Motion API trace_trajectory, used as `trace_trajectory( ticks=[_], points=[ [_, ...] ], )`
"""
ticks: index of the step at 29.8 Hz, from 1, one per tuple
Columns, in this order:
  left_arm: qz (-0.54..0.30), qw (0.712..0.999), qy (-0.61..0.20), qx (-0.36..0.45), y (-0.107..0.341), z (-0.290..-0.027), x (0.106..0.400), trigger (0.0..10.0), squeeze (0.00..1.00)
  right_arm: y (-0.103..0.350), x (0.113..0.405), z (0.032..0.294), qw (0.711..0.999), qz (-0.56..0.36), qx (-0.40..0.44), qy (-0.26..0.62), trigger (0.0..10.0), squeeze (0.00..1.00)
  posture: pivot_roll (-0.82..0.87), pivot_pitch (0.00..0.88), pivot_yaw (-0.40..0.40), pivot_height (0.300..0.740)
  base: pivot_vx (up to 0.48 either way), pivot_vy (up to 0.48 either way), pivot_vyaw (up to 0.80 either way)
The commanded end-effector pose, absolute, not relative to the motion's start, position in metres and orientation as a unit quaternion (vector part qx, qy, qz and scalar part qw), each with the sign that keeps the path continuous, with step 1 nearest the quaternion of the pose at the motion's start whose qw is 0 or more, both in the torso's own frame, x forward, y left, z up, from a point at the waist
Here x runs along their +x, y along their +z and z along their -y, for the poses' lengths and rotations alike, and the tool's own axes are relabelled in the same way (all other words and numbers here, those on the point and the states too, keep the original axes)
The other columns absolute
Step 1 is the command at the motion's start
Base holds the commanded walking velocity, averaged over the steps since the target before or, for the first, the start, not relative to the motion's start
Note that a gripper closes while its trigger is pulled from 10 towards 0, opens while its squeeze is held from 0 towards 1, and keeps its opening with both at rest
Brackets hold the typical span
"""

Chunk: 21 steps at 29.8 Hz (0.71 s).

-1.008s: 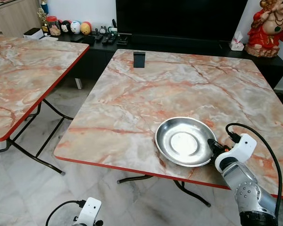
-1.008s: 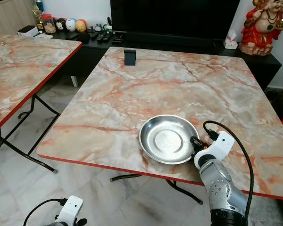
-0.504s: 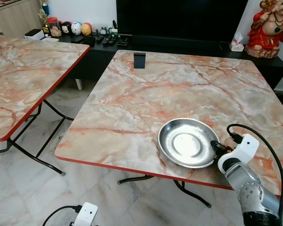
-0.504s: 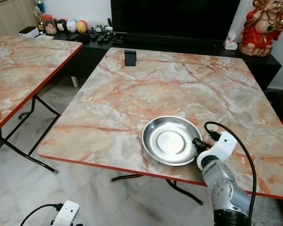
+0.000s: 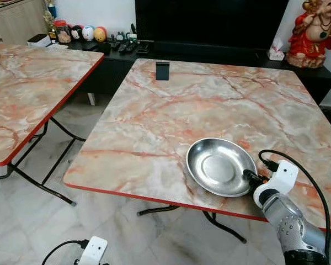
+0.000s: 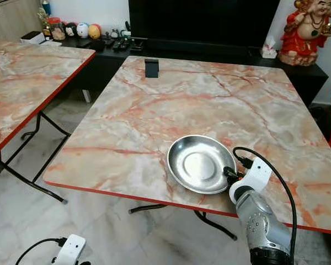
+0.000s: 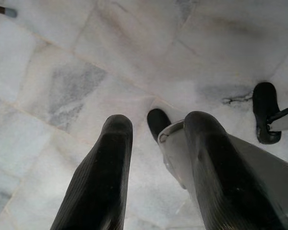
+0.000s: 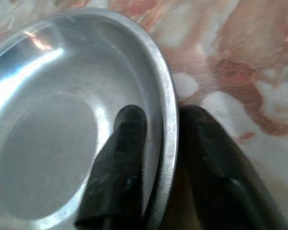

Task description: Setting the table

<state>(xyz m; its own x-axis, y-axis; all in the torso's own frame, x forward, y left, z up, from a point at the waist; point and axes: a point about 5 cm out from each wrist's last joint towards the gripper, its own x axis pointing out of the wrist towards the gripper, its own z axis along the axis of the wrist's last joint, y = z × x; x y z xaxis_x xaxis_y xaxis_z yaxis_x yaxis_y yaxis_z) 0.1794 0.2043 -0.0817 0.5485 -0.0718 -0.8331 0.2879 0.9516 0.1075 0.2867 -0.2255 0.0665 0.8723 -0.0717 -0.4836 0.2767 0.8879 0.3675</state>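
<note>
Silver and shiny, the metal plate [image 5: 220,167] lies on the marble table [image 5: 171,118], close to the near red edge and toward the robot's right. The right gripper [image 8: 156,158] pinches the plate's rim on the side nearest the right arm. One black finger [image 8: 122,163] rests inside the plate and the other sits outside, pressed against the rim. The plate looks a little tilted, but it is hard to be sure.

No words or brand names can be read on the plate, the table or the arm. A small black stand [image 5: 163,70] sits at the far edge of the table, and nothing on it can be read.

The left gripper [image 7: 156,163] hangs low over the pale floor tiles [image 7: 62,72] with its two fingers spread apart and nothing between them.

A second marble table [image 5: 27,88] stands to the left, cut off by the edge. Behind both, a dark screen [image 5: 209,22] is cut off at the top. A red figure [image 5: 314,30] sits at the far right, partly cut off. Small toys [image 5: 88,32] on the far shelf are too tiny to make out.
</note>
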Motion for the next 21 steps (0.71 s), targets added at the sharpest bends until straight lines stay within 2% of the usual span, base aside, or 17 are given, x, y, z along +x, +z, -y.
trace_trajectory(
  ticks=[1,8,21],
  points=[
    [-0.467,0.871,-0.103,0.115,-0.082,-0.203,0.180,10.0,0.00,0.053,0.278,0.232,0.935,-0.267,0.205,-0.111,10.0,0.00,-0.01,0.000,-0.036,0.736,0.000,0.000,0.00],
    [-0.466,0.871,-0.102,0.114,-0.082,-0.203,0.181,10.0,0.00,0.064,0.284,0.234,0.948,-0.232,0.186,-0.115,10.0,0.00,-0.01,0.000,-0.037,0.736,0.000,0.000,0.00],
    [-0.466,0.872,-0.103,0.113,-0.081,-0.201,0.182,10.0,0.00,0.097,0.297,0.230,0.968,-0.123,0.203,-0.086,10.0,0.00,-0.01,0.000,-0.036,0.736,0.000,0.000,0.00]
  ],
)
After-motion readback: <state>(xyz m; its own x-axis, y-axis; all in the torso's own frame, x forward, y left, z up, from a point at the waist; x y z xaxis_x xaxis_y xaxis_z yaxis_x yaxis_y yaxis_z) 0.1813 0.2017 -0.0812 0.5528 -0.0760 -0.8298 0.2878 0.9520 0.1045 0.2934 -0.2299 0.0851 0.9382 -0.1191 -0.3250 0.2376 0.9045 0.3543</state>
